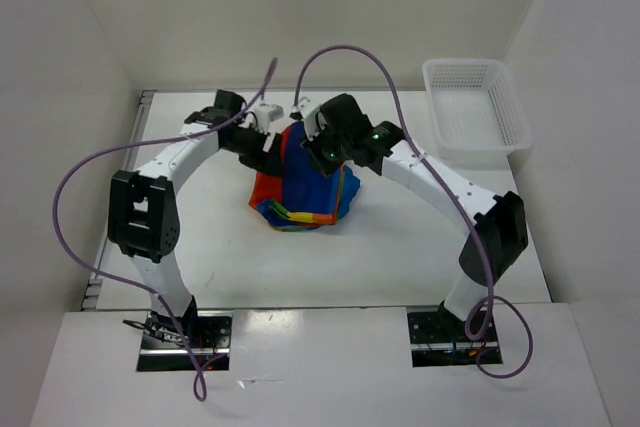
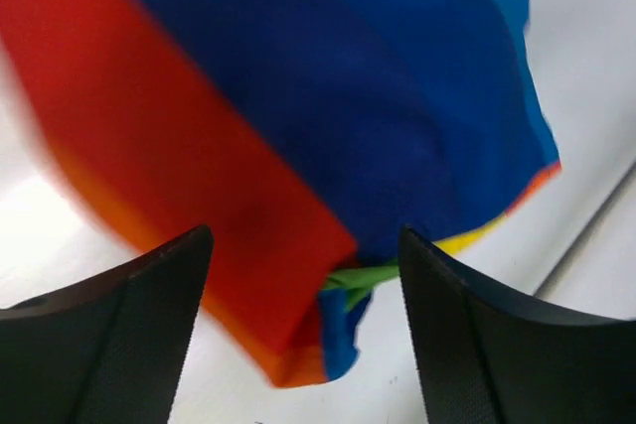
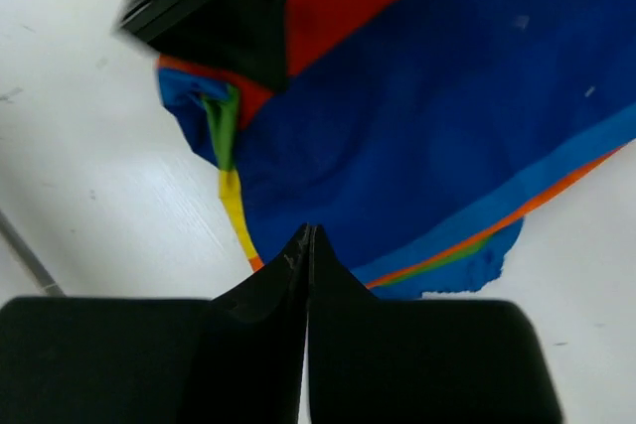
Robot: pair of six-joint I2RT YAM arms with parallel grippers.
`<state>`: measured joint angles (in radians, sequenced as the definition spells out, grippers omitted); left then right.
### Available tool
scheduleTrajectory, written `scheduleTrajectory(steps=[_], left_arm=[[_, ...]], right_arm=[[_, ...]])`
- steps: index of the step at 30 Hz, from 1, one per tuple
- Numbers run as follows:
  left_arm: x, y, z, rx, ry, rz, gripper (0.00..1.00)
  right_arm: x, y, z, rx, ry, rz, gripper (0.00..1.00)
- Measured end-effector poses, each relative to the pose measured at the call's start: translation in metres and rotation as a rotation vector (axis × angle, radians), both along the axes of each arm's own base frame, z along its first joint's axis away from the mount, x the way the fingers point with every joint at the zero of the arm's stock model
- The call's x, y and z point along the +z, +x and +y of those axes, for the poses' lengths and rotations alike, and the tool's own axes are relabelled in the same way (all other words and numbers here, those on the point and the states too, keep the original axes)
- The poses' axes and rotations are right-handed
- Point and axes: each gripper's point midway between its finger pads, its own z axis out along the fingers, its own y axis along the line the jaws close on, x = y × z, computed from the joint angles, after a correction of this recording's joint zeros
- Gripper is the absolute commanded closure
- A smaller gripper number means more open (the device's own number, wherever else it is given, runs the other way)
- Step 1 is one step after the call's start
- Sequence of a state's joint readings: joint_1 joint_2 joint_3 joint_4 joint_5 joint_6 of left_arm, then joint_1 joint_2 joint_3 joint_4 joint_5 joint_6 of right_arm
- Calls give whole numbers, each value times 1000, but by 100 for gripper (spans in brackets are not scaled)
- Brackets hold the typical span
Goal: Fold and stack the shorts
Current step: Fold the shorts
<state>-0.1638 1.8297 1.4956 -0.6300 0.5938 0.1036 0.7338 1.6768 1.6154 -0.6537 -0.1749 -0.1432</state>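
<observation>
Soft cloth, rainbow-striped in blue, red, orange, yellow and green: one pair of shorts [image 1: 303, 192], sitting about the middle of the white surface [image 1: 230, 267], a little toward its far edge. They are mostly spread out, with the near edge folded and rumpled. Right jaws: closed tight with no gap showing, the tips meeting in the air above the blue panel. Since the cloth lies on the surface in the left wrist view, they are judged to be holding nothing. Left jaws: wide open, holding nothing, with the two dark fingers [image 2: 139, 315] standing to either side of the red and blue panels, at the side of the shorts toward the left edge. White mesh plastic basket [image 1: 468, 112]: at the far right corner, well apart from the shorts. Hazards, as judged: the whole weight appears to hang from one small pinch, so a quick pull could slip the cloth free and drop it in a heap. The layers are doubled over, with green and yellow lining showing at the near corner, so the left jaws could close on several thicknesses at once or miss the hem. Either would set the fold crooked. The two wrists stand close together over the cloth, so a converging move risks contact between them. Any trailing hem dragged along the surface could pull the fold apart.
</observation>
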Motion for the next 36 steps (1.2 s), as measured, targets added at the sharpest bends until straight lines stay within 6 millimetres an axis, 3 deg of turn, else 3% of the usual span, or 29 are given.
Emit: scheduleTrajectory(steps=[5,8,12,18,21,28,36], left_arm=[[-38,-57,-37,-180,73,99,32],[-53,-75,-37,-213,119,137,36],[-70,-88,-30,-223,164,169,37],[-96,-112,-22,-243,244,222,24],[-106,-125,-19,-265,252,250,18],[-103,-128,-27,-292,216,234,14],[-98,-138,-20,-373,259,209,13]], right_arm=[[-74,-3,-9,-32,-48,154,100],[-109,-13,-17,-29,-78,241,100],[-131,-27,-23,-24,-74,323,100],[-176,-44,-29,-23,-96,404,100],[-195,-40,-28,-46,-97,437,100],[-207,-21,-41,-128,-25,490,100],[-203,-25,-42,-118,11,537,100]])
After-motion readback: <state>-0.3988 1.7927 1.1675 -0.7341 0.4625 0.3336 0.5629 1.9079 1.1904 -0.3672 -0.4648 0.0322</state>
